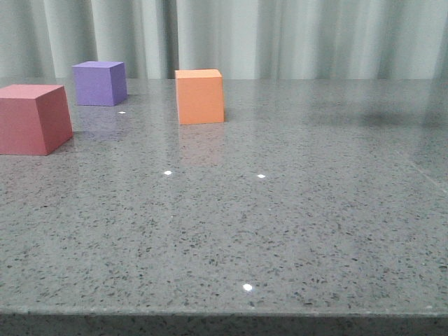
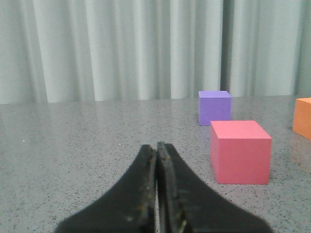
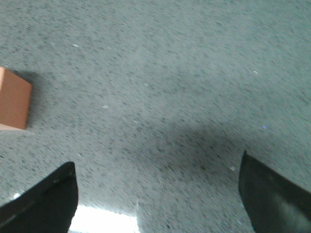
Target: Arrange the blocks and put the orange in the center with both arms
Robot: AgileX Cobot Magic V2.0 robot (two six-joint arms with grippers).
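Three cubes stand on the grey speckled table (image 1: pixel 280 210). The red-pink cube (image 1: pixel 31 117) is at the far left, the purple cube (image 1: pixel 100 82) behind it, the orange cube (image 1: pixel 199 96) at the back centre. No gripper shows in the front view. In the left wrist view my left gripper (image 2: pixel 156 148) is shut and empty, low over the table, with the red-pink cube (image 2: pixel 240 152), the purple cube (image 2: pixel 214 107) and an edge of the orange cube (image 2: pixel 303 118) ahead of it. In the right wrist view my right gripper (image 3: pixel 158 167) is open wide above bare table, the orange cube (image 3: pixel 13 99) off to one side.
A pale pleated curtain (image 1: pixel 280 35) hangs behind the table's far edge. The table's front edge (image 1: pixel 224 313) runs along the bottom of the front view. A dark shadow (image 1: pixel 378 115) lies on the table at the back right.
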